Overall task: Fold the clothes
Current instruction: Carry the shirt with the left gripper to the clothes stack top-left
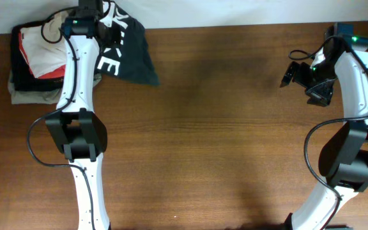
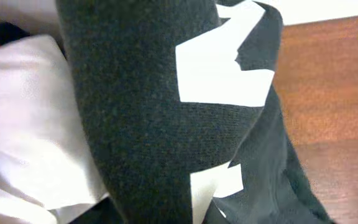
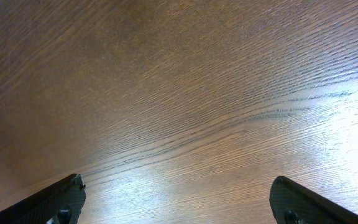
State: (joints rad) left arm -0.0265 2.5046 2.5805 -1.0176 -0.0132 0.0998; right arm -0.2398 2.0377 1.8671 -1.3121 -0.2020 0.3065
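The clothes, a black T-shirt [image 1: 133,61] with big white block letters, hang bunched at the table's back left, next to a pile of other garments. My left gripper [image 1: 94,11] is at the shirt's top edge, shut on the fabric. In the left wrist view the black T-shirt [image 2: 148,124] fills the middle of the frame and hides the fingers. My right gripper [image 1: 297,73] hovers at the far right of the table, open and holding nothing. In the right wrist view the right gripper [image 3: 179,202] shows only bare wood between its two wide-apart fingertips [image 3: 64,198].
A pile of other garments [image 1: 34,61], white, red and khaki-grey, lies at the back left corner under the left arm. A white cloth [image 2: 23,112] sits beside the shirt. The wooden table [image 1: 222,128] stretches between the arms.
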